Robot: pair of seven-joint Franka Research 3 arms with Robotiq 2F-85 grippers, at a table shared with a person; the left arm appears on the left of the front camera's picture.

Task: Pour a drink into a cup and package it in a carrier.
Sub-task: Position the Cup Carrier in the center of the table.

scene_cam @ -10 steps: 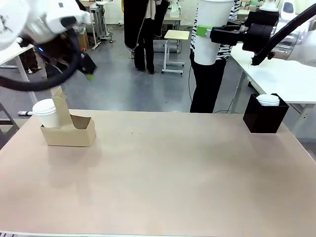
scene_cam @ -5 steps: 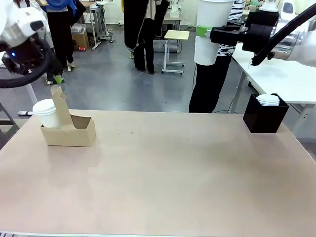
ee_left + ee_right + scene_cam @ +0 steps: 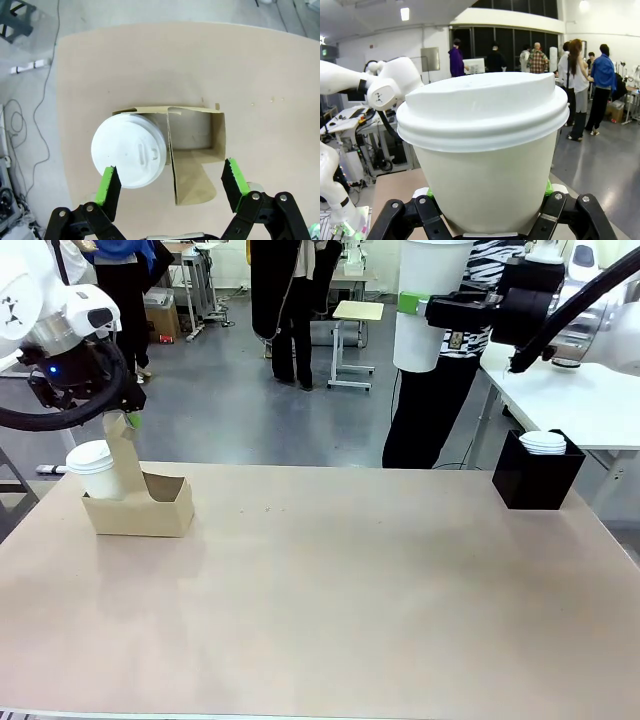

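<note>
Left jaws stand apart above the carrier (image 3: 195, 180); right jaws clamp a lidded cup (image 3: 485, 175).

Lidded white cup (image 3: 93, 466) stands in brown carrier's (image 3: 160, 516) left hole; second cup (image 3: 424, 315) held aloft.

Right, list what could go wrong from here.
1. The open left gripper hangs over the carrier, one finger above the lid of the cup sitting in it. Coming straight down could hit that lid instead of clearing the handle.
2. The right gripper holds the second cup high in the air, far from the carrier; a slip means a long drop.
3. The carrier sits near the table's left edge, so a nudge could push it off.
</note>
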